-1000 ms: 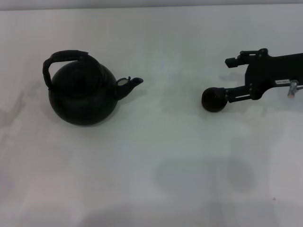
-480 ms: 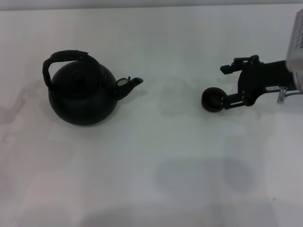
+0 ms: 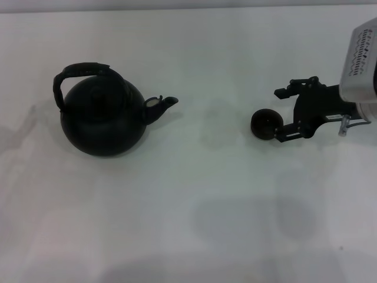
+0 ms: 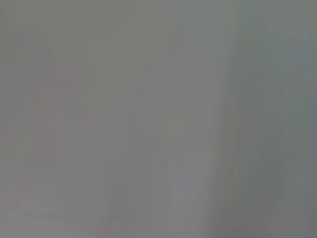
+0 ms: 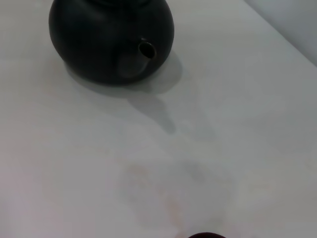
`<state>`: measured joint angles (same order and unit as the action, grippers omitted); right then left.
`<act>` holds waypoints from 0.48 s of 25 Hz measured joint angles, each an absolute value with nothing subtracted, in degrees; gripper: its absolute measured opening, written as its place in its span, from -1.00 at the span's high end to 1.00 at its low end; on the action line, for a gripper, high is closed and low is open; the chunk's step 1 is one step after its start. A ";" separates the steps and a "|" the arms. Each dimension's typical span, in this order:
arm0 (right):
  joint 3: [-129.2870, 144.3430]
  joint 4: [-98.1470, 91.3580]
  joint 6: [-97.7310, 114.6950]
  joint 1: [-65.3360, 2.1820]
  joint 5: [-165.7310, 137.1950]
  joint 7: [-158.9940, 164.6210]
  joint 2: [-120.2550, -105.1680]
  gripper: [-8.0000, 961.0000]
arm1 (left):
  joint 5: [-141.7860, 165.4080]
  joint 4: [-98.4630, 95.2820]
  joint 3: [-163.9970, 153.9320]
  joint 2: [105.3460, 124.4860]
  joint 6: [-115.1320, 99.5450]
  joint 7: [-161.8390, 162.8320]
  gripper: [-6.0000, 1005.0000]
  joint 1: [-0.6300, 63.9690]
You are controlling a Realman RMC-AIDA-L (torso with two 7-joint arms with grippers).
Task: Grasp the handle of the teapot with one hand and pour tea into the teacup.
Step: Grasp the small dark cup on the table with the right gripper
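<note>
The white table (image 3: 194,194) filled the head view, bare surface apart from two dark things and the right arm. The teapot (image 3: 103,121) sat upright on the robot's left side, round matte-black body, spout (image 3: 162,106) pointing toward the robot's right. In the right wrist view the teapot (image 5: 109,37) showed only its lower body and spout, spout aimed at the camera, shadow cast on the table below it. The handle (image 3: 82,73), black arched hoop with rough wrap, stood over the lid, nothing touching it.

The right arm came in from the right edge of the head view, silver housing at the edge, black linkage ahead of it. The right gripper (image 3: 281,115) was open: one finger lay farther from the robot, clear of the cup, the other nearer one reached to the cup's side; can't tell if that one touched it. No grip on the cup.

The teacup (image 3: 265,125), small, round, dark, stood on the table on the robot's right, well apart from the teapot, just beside the gripper's near finger. Only its rim (image 5: 207,235) showed in the right wrist view.

The left gripper was not in sight; the left wrist view gave only a grey blur.
</note>
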<state>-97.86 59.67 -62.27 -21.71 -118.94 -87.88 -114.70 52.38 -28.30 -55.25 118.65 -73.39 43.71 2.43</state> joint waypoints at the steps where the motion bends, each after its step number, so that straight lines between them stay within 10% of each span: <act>1: -97.59 59.67 -62.07 -21.71 -118.98 -87.87 -114.70 -0.80 | 52.38 -27.97 -55.23 118.65 -73.38 43.55 -0.74 2.61; 12: -97.21 60.25 -64.36 -21.87 -118.83 -85.45 -114.70 -0.80 | 52.38 -26.76 -55.37 118.66 -73.38 42.98 -0.74 3.21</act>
<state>-97.21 60.25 -64.36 -21.87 -118.83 -85.45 -114.70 52.38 -26.76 -55.37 118.66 -73.38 42.98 3.21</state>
